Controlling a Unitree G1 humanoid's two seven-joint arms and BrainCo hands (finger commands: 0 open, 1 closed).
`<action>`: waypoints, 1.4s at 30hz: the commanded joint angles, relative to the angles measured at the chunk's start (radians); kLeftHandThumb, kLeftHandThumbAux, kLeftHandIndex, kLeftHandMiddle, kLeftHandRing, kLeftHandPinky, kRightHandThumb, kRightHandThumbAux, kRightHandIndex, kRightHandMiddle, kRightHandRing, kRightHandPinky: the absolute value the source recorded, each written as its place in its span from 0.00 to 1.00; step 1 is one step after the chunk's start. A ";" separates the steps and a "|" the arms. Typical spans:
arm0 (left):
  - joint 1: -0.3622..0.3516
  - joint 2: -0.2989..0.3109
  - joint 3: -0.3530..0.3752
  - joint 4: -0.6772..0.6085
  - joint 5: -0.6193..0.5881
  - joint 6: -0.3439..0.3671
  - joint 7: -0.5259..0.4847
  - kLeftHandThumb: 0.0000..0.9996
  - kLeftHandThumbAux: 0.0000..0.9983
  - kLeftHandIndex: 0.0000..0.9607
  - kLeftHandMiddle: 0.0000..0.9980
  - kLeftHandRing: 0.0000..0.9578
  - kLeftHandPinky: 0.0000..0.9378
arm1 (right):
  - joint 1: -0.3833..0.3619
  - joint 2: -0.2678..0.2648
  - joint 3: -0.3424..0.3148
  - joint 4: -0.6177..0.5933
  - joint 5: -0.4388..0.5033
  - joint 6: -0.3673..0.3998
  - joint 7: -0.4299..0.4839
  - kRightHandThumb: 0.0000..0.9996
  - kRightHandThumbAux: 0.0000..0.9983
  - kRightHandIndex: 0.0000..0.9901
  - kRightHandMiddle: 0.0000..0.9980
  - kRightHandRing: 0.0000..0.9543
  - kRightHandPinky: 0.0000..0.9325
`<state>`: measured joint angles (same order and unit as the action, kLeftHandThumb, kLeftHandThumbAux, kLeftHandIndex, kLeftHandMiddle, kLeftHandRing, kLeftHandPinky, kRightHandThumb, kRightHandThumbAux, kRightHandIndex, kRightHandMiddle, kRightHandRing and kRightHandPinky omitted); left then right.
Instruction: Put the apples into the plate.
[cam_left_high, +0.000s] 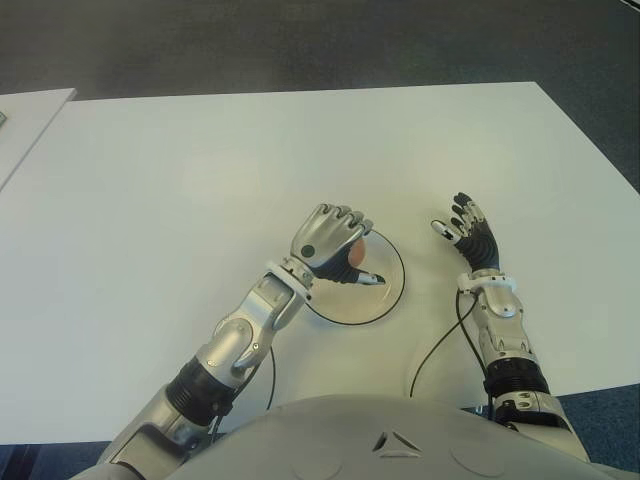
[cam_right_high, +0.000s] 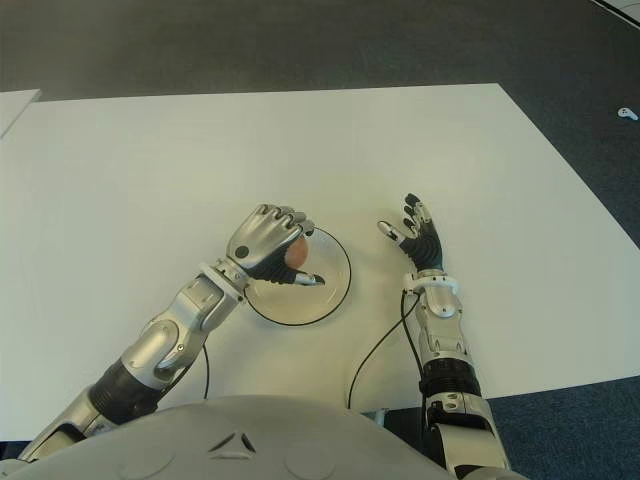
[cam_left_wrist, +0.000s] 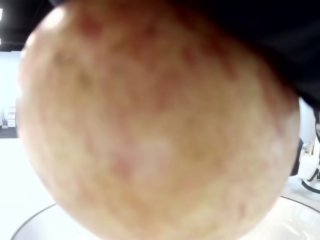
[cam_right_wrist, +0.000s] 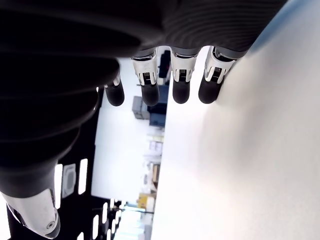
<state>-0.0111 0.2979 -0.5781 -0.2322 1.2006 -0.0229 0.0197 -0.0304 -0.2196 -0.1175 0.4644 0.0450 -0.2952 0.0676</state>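
Fingers (cam_left_high: 345, 216) of the left hand (cam_left_high: 328, 243) are curled around 1 apple (cam_left_high: 355, 252), holding it over roughly the middle of the plate (cam_left_high: 392, 290); the thumb points toward the plate's centre. Only a small reddish-orange patch of the apple shows between fingers and palm in the eye views. In the left wrist view the apple (cam_left_wrist: 155, 125) fills nearly the whole picture, its skin yellowish with red mottling, and the pale curved rim of the plate (cam_left_wrist: 300, 210) runs beneath it. Whether the apple touches the plate cannot be told.

Plate: round, white, with a thin dark edge, lying flat on the white table (cam_left_high: 200, 180) near the robot's side of it. No other apple is seen in any view.

Right hand (cam_left_high: 470, 235): to the right of the plate and apart from it, above the table, fingers (cam_right_wrist: 181, 85) extended and slightly spread, holding nothing. In the right wrist view 4 dark fingertips with silver joints point outward alongside the white table surface (cam_right_wrist: 260, 160). A thin dark cable (cam_left_high: 440, 345) loops across the table beside the right forearm.

Beyond the far edge of the table lies dark floor (cam_left_high: 300, 40).
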 joint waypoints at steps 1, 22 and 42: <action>0.017 -0.010 -0.012 0.019 -0.005 0.009 -0.016 0.86 0.66 0.43 0.54 0.86 0.87 | 0.054 0.022 0.017 0.080 -0.001 0.111 0.024 0.07 0.67 0.00 0.04 0.05 0.00; 0.006 -0.011 -0.047 0.134 0.023 0.003 0.053 0.85 0.66 0.43 0.52 0.84 0.85 | 0.050 0.028 0.019 0.089 0.001 0.109 0.023 0.06 0.64 0.00 0.03 0.03 0.00; -0.015 -0.009 -0.061 0.172 0.002 0.000 0.042 0.85 0.66 0.42 0.52 0.84 0.85 | 0.047 0.034 0.022 0.091 0.001 0.110 0.021 0.05 0.63 0.00 0.03 0.03 0.00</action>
<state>-0.0108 0.2884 -0.6383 -0.0751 1.2060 -0.0213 0.0591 -0.0397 -0.2183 -0.1203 0.4770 0.0511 -0.2951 0.0684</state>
